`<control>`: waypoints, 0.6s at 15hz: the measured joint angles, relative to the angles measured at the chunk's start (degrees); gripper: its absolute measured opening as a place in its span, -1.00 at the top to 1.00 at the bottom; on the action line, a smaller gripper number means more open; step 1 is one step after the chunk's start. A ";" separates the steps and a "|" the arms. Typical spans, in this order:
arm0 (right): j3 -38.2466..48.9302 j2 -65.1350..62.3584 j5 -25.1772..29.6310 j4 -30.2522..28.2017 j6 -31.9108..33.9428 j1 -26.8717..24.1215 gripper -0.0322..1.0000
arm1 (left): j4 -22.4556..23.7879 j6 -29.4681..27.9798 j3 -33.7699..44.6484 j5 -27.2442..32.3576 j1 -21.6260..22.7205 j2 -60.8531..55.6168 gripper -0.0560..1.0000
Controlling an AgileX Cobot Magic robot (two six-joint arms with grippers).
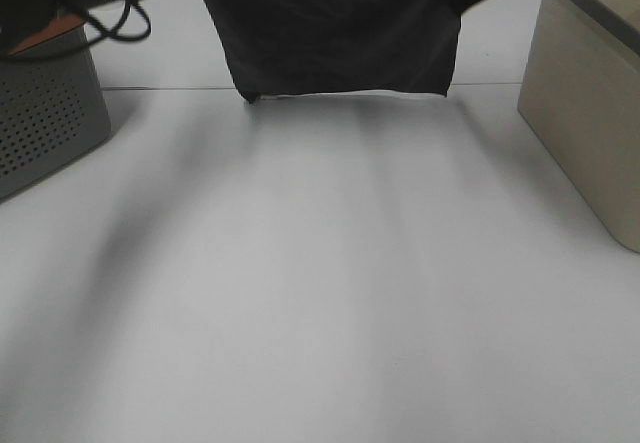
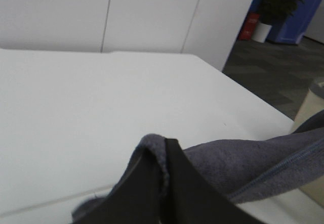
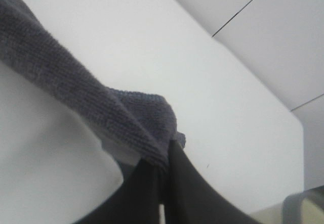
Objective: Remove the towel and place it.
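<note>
The towel (image 1: 335, 28), dark charcoal terry cloth, hangs spread like a curtain above the far middle of the white table (image 1: 320, 283). Its lower edge ends just above the tabletop. Both arms hold it up by its top corners, which lie beyond the frame's upper edge in the exterior view. In the left wrist view my left gripper (image 2: 164, 158) is shut on a bunched corner of the towel (image 2: 238, 166). In the right wrist view my right gripper (image 3: 167, 155) is shut on the other corner of the towel (image 3: 76, 92), which stretches taut away from it.
A grey perforated basket (image 1: 45, 118) stands at the left edge, with black cables (image 1: 125, 18) above it. A beige box (image 1: 585, 98) stands at the right edge. The towel casts long soft shadows over the table's near side.
</note>
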 joint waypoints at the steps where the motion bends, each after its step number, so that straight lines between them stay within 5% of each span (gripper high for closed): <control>1: 6.19 -1.66 -1.83 -0.80 -0.52 0.06 0.90 | -0.69 3.04 6.59 -4.01 0.00 -0.97 0.89; 5: 26.13 -4.24 -9.68 -2.29 -0.97 6.13 0.90 | -0.57 6.93 22.46 -9.45 0.00 -4.01 0.89; 9: 37.18 -4.30 -14.15 -3.44 -1.15 12.49 0.90 | 4.81 5.56 31.46 -10.83 0.17 -5.10 0.89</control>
